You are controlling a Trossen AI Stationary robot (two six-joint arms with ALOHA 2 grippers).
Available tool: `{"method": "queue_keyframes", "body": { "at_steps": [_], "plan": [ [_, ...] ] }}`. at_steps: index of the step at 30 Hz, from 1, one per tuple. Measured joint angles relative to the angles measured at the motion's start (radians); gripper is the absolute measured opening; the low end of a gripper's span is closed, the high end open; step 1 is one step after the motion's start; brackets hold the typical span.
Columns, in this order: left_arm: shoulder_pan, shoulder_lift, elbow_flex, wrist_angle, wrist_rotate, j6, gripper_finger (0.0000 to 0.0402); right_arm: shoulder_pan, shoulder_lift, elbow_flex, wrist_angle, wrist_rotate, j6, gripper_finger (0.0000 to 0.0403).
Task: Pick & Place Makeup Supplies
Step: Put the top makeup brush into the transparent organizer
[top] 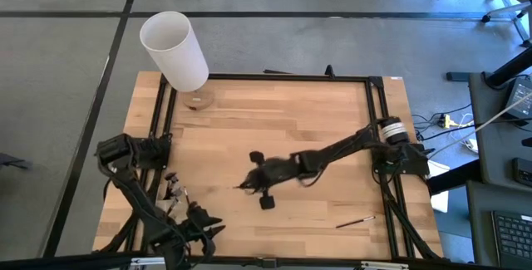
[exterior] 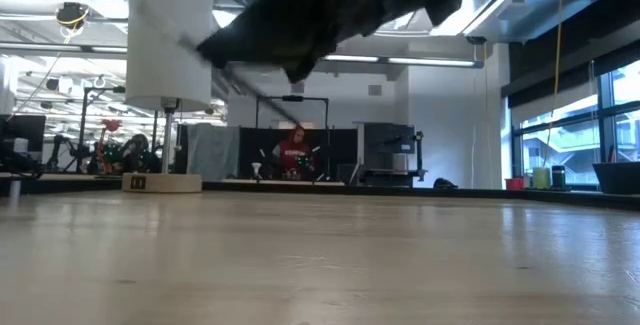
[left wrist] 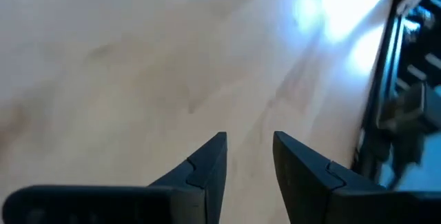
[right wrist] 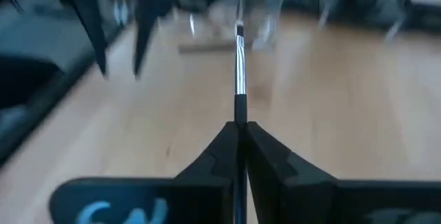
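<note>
One brush [right wrist: 239, 72] sticks out from the right gripper [right wrist: 240, 129], pinched thinly by its handle above mid-table; it could pivot or slip free if the arm swings fast. Another brush [top: 355, 221] lies near the front edge, and the left gripper [left wrist: 249, 156] moves spread at the front-left corner.

Right gripper [top: 247, 184] mid-tabletop [top: 291, 129]; one makeup brush [top: 355, 221] lies near the front edge — white cylinder [top: 174, 50] at the back-left corner.
</note>
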Motion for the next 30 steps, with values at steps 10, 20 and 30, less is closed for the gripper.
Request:
{"method": "queue_keyframes", "body": {
  "at_steps": [10,20,30],
  "plan": [
    [0.043,-0.006,0.001,-0.025,-0.442,0.166,0.0113,-0.045,-0.087,-0.284,0.558,-0.193,0.032,0.0025],
    [0.132,-0.017,0.002,-0.034,-0.616,0.433,0.0114,-0.044,-0.084,-0.343,0.74,-0.163,0.075,0.0026],
    [0.248,-0.088,0.002,-0.026,-0.605,0.496,0.0114,-0.031,-0.083,-0.343,0.717,-0.17,0.073,0.0026]
  ]
}}
